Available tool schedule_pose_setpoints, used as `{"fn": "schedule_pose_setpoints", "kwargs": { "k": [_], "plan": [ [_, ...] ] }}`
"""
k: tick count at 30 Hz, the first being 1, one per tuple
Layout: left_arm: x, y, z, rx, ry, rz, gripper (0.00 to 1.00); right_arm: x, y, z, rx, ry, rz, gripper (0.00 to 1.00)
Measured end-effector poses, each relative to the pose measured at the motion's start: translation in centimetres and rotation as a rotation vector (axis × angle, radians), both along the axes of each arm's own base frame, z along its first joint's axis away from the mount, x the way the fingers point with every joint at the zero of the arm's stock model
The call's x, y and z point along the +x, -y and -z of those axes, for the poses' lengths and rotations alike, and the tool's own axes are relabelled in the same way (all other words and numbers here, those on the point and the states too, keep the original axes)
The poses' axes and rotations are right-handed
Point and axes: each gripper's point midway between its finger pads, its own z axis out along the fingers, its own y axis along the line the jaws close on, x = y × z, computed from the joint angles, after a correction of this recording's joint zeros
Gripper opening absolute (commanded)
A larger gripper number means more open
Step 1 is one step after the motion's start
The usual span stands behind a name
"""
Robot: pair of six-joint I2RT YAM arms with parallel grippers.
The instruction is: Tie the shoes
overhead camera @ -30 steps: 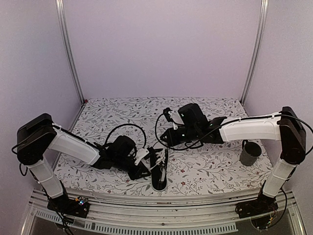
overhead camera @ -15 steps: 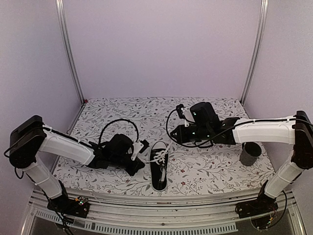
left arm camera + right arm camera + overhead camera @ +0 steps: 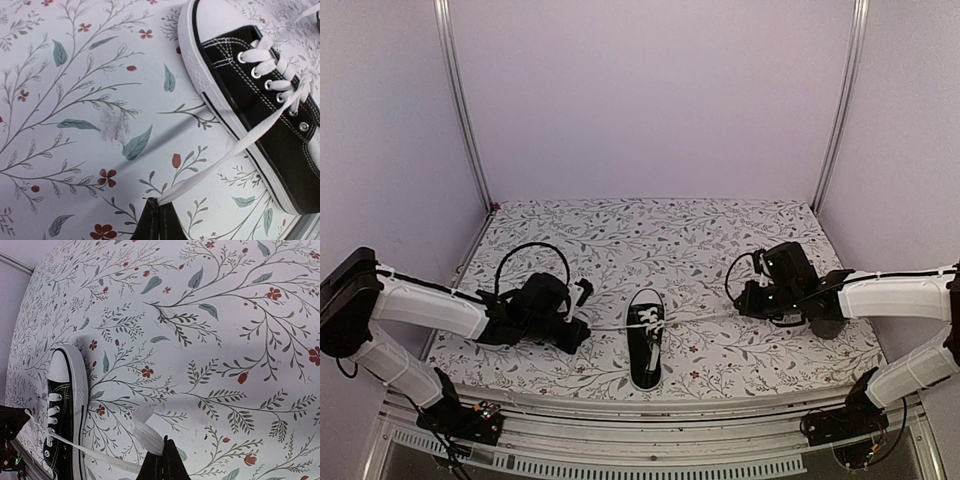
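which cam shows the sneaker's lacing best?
Left wrist: the sneaker fills the right side of the frame, with the eyelets and laces sharp. Top external shows the whole sneaker, but small, with the lace ends stretched out sideways. Right wrist shows it small at the left edge.

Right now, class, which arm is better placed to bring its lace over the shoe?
Probably left: the left gripper, shut on a lace, sits nearer the shoe than the right gripper.

No legible text, brand or number on the sneaker or anything else.
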Motion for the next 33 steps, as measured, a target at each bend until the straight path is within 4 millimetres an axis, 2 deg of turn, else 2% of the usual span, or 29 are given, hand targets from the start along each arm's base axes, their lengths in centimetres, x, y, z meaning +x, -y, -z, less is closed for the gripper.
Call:
{"fn": "schedule_pose_setpoints", "kwargs": {
  "k": [3,9,16,22,25,29,33],
  "plan": [
    [0.2,-1.3,-0.5,-0.008,0.002,-0.043,0.0,-0.3,1.3,1.0,-0.006,-0.034,0.04,0.02],
    [-0.3,-3.8,-0.8,-0.017,-0.021,-0.113,0.0,-0.9,2.0,2.0,-0.009,-0.078,0.075,0.02],
    [0.4,-5.7,-3.6,-0.103,-0.023,-0.222,0.0,-1.2,2.2,0.9,0.013,-0.066,0.085,0.02],
    [-0.2,-6.6,-6.0,-0.183,-0.03,-0.249,0.0,-1.8,2.6,0.6,0.013,-0.081,0.088,0.02],
    [-0.7,-6.7,-7.4,-0.233,-0.027,-0.234,0.0,-2.1,2.5,-0.2,0.03,-0.076,0.077,0.02],
    [-1.4,-6.2,-8.8,-0.294,-0.036,-0.185,0.0,-2.6,1.8,-2.4,0.09,-0.035,0.023,0.02],
    [-2.3,-6.1,-8.4,-0.293,-0.077,-0.163,0.0,-3.1,1.2,-4.4,0.141,0.006,-0.031,0.02]
  ]
}}
